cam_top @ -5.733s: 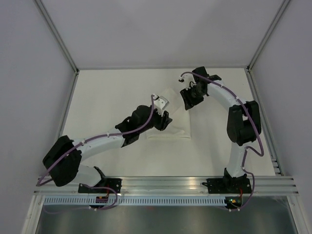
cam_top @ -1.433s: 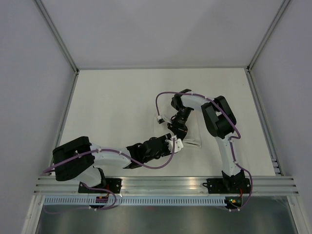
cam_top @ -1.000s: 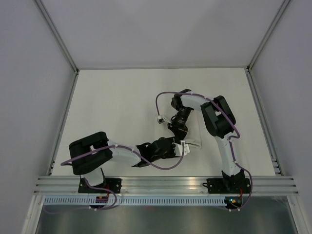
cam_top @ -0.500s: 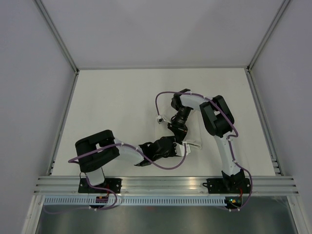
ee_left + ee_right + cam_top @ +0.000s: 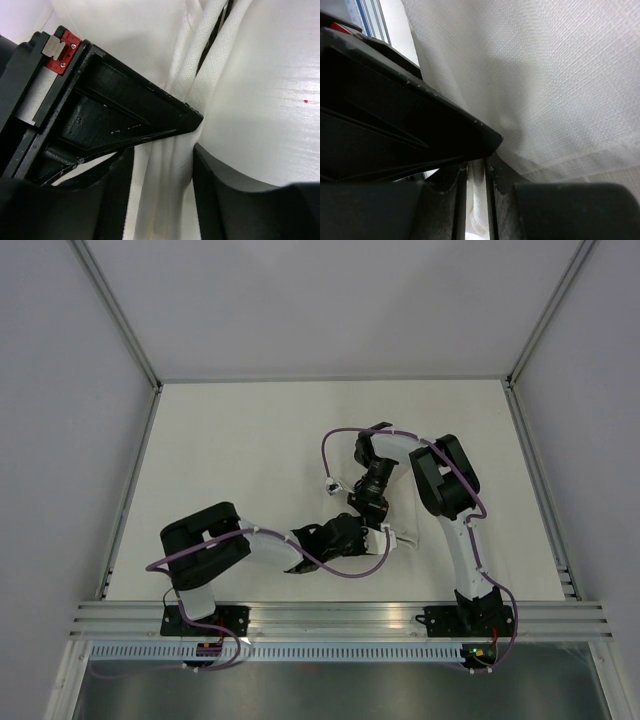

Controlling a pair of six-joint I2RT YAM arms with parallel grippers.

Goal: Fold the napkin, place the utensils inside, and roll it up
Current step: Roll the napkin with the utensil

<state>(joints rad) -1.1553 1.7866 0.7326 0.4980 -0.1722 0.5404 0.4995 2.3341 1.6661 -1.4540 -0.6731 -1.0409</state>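
Right gripper clamped on bunched napkin, left still closing

Both arms converge right of the middle of the flat white tabletop (image 5: 230,460), in its near half. Left gripper (image 5: 383,534) reaches in low from the left, with its arm lying almost flat over the table. Right gripper (image 5: 367,512) comes down from the far side, its arm bent back on itself. The tips are nearly touching in the overhead view.

Thin white woven cloth napkin (image 5: 170,160) sits right at that meeting point, bunched into narrow layers. From above a broad part of it shows beyond and to the right of the grippers, hard to separate from the table.

Left wrist view: stitched hem bands run lengthwise between the two black fingers. Cloth fills the gap and the left pincer is still closing around the napkin with jaws partly apart.

Right wrist view: cloth fills the upper right and drapes over one finger. A black finger (image 5: 395,110) is on the left, and a thin fold sits in the narrow slot between the jaws. The right pincer is closed tight on the napkin.

Whether the napkin is folded or rolled overall, cannot tell. Purple cables (image 5: 335,440) loop along both arms. Aluminium rail (image 5: 340,612) carries the bases at the near edge.
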